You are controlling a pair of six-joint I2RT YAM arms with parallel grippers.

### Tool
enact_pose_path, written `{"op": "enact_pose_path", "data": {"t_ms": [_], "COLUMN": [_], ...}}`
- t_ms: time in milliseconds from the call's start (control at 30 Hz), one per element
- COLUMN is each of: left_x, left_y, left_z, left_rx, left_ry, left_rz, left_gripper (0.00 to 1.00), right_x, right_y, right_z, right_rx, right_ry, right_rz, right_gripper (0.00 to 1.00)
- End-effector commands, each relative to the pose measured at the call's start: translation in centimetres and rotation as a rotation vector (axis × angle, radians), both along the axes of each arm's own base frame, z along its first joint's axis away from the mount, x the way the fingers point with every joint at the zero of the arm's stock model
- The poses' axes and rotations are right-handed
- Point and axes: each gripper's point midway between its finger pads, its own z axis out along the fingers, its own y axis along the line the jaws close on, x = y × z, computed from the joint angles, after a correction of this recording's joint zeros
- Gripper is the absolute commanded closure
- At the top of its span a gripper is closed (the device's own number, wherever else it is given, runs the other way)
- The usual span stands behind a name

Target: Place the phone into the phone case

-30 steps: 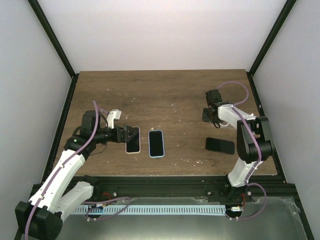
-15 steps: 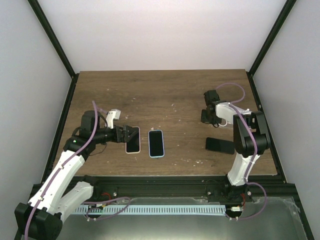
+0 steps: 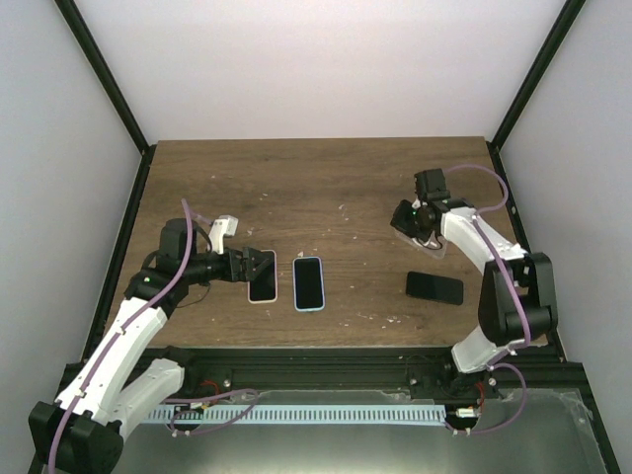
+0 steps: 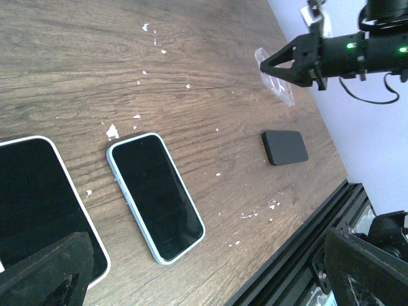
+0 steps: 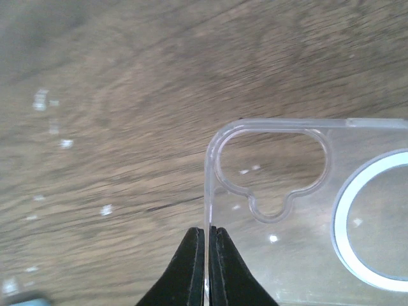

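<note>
Grasp stage, judging by the layout: clear phone case nipped by its thin side wall between the closed fingers of the right gripper, seemingly raised off the table and tilted, over on the right side, well apart from both phones. Opposite, left gripper spread wide and grasping nothing, poised well above the white-rimmed phone, one fingertip overlapping that phone's near end in the left wrist view. Flat and screen up just beside it, blue-rimmed phone, touched by neither arm. Near the right arm, black slab flat on the wood; phone or not, cannot tell. Fit of either phone to the case: cannot tell. Next, probably: carry the case leftward toward the phones, lay it open side up or hold it steady, take one phone by its long edges with the left fingers, match the camera corner first, then press in along the rim. As for the case itself: see-through and glossy, wood grain plain through the back, lobed camera cut-out at one corner, pale ring on the back, rim slim enough to slip or flex in so narrow a pinch.
</note>
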Motion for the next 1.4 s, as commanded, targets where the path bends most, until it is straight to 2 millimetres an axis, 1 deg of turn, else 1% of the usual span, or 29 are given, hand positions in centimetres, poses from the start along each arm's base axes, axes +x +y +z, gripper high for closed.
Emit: {"op": "enact_pose_path", "data": {"t_ms": [0,133,233,333,500,667,767,867,933,1100,1200,1267,1300,1333,1367], "left_x": [0.0,0.0,0.0,-0.1,-0.2,-0.2,-0.2,-0.2,-0.2,-0.2,-0.2,-0.2,-0.2,-0.2,-0.2], "left_y": [0.1,0.1,0.1,0.1,-0.1,0.0,0.2,0.1,0.1,0.2,0.2,0.2,0.2,0.2,0.2], "left_z": [0.0,0.0,0.0,0.1,0.0,0.1,0.3,0.3,0.2,0.4,0.4,0.3,0.3,0.3,0.3], "left_rx": [0.007,0.006,0.006,0.004,-0.004,-0.001,-0.002,-0.003,-0.001,-0.001,-0.002,-0.001,0.0,0.001,0.001], "left_ry": [-0.02,-0.02,-0.022,-0.028,-0.02,-0.027,-0.037,-0.036,-0.032,-0.04,-0.04,-0.039,-0.039,-0.037,-0.038], "left_rz": [0.0,-0.001,0.0,0.001,-0.011,-0.007,0.003,0.0,-0.001,0.002,0.002,0.002,0.001,0.001,0.002], "left_gripper": [0.0,0.0,0.0,0.0,0.0,0.0,0.0,0.0,0.0,0.0,0.0,0.0,0.0,0.0,0.0], "right_x": [-1.5,-3.5,-5.2,-5.9,-5.6,-4.4,-3.8,-4.0,-4.0,-3.1,-3.1,-2.7,-2.5,-2.4,-2.4], "right_y": [2.5,4.7,5.3,6.3,7.5,8.4,9.4,10.4,11.1,11.8,12.1,12.5,12.6,12.7,12.7], "right_z": [2.3,3.1,2.2,1.5,0.5,0.0,-0.8,-2.0,-2.5,-2.4,-2.6,-2.5,-2.4,-2.3,-2.1], "right_rx": [0.258,0.457,0.511,0.567,0.629,0.637,0.648,0.656,0.669,0.672,0.686,0.708,0.709,0.707,0.704], "right_ry": [0.034,0.096,0.16,0.182,0.245,0.25,0.273,0.325,0.34,0.33,0.354,0.341,0.33,0.32,0.309], "right_rz": [-0.091,-0.206,-0.337,-0.423,-0.554,-0.638,-0.668,-0.702,-0.72,-0.759,-0.787,-0.766,-0.749,-0.73,-0.713], "right_gripper": [0.99,0.99,0.99,0.99,0.99,0.99,0.99,0.99,0.99,0.99,0.99,0.99,0.99,0.95,0.87]}}
